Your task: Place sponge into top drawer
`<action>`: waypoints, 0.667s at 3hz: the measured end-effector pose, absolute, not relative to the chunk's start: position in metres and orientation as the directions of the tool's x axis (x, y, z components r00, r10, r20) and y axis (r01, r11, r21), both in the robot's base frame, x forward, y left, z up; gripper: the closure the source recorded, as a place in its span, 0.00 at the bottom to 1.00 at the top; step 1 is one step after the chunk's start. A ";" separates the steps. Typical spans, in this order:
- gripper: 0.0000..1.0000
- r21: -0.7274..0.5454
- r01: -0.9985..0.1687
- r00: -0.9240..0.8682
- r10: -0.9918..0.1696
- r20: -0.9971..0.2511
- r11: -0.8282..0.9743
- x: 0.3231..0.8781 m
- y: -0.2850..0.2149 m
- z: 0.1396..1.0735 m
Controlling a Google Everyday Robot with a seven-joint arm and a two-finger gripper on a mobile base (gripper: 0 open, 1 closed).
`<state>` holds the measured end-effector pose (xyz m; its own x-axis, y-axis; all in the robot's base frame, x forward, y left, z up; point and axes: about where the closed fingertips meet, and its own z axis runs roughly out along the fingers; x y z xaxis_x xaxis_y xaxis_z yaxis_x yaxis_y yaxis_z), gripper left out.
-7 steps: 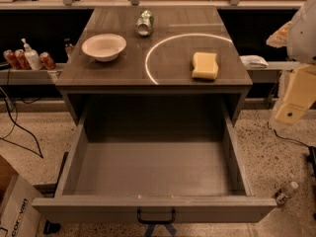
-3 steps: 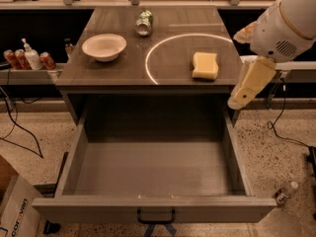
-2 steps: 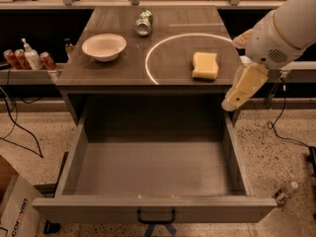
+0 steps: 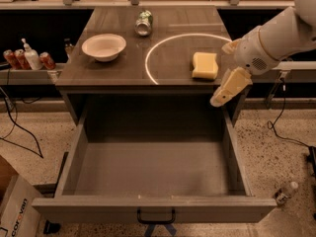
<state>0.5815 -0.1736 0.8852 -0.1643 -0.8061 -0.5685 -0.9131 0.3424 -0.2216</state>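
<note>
Fingers (image 4: 232, 85) of the gripper (image 4: 222, 74) stand spread and empty, hanging at the right edge of the tabletop (image 4: 98, 70), just right of the sponge (image 4: 205, 65). Nearest, the top drawer (image 4: 153, 169) is pulled fully out with nothing inside, its black handle (image 4: 155, 216) centred on the front. Farther back, the sponge lies flat on the tabletop's right side, inside a white ring (image 4: 148, 58). It looks light and soft, likely to squash, so a gentle pinch across its sides at mid-height should suit. Farther left sit a white bowl (image 4: 103, 46) and, beyond, a tipped can (image 4: 143, 22).
</note>
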 end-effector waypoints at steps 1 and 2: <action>0.00 -0.220 -0.914 -0.165 -0.805 -0.569 0.342 0.582 -0.174 0.884; 0.00 -0.223 -0.906 -0.168 -0.788 -0.592 0.361 0.585 -0.169 0.882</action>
<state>0.5853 -0.1692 0.8821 -0.1684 -0.7882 -0.5920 -0.9057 0.3608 -0.2227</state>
